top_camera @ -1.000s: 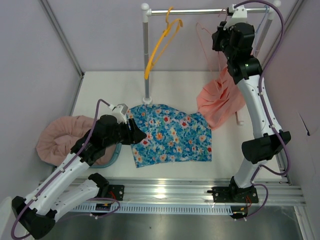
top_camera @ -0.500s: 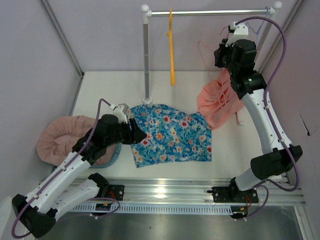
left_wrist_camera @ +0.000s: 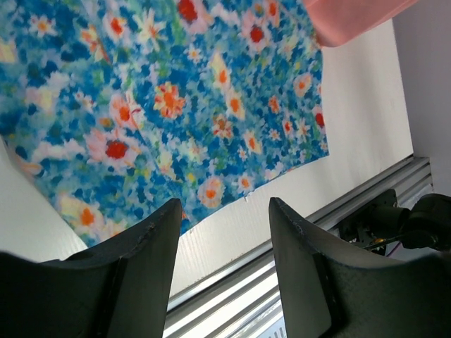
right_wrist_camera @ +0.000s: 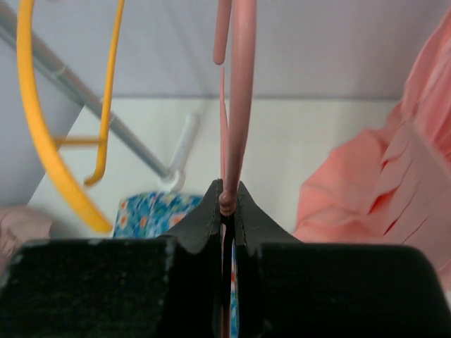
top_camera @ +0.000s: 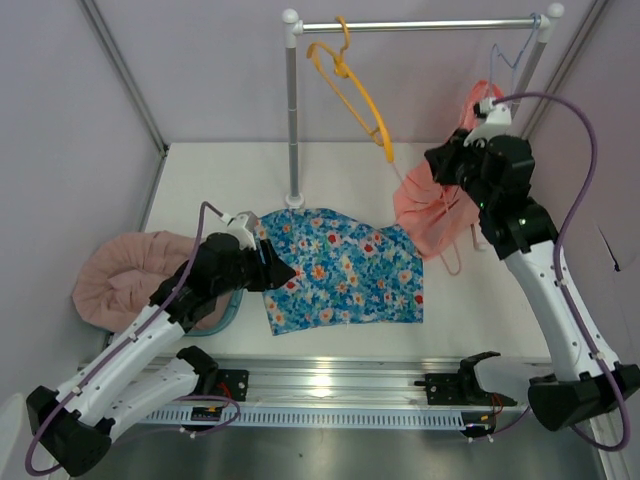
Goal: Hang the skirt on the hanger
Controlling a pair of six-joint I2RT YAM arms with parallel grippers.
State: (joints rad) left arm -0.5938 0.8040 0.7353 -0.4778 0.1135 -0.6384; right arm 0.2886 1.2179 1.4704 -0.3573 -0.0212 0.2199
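Note:
A blue floral skirt [top_camera: 345, 270] lies flat on the white table; it fills the upper part of the left wrist view [left_wrist_camera: 176, 91]. My left gripper [top_camera: 278, 270] hovers at the skirt's left edge, open [left_wrist_camera: 224, 211] with nothing between its fingers. My right gripper [top_camera: 447, 165] is below the rail, shut [right_wrist_camera: 229, 201] on a thin pink hanger [right_wrist_camera: 239, 105]. The hanger's wire loop [top_camera: 452, 262] hangs over a salmon pleated garment [top_camera: 430, 210].
A yellow hanger [top_camera: 360, 95] swings on the rail [top_camera: 420, 24], whose post [top_camera: 291, 110] stands just behind the skirt. A pink round cushion [top_camera: 120, 275] lies at the left by my left arm. The salmon garment [right_wrist_camera: 380, 183] lies right of the skirt.
My right arm has come down and forward from the rail, carrying the pink hanger off it. The yellow hanger has been swinging. The left arm has stayed put.

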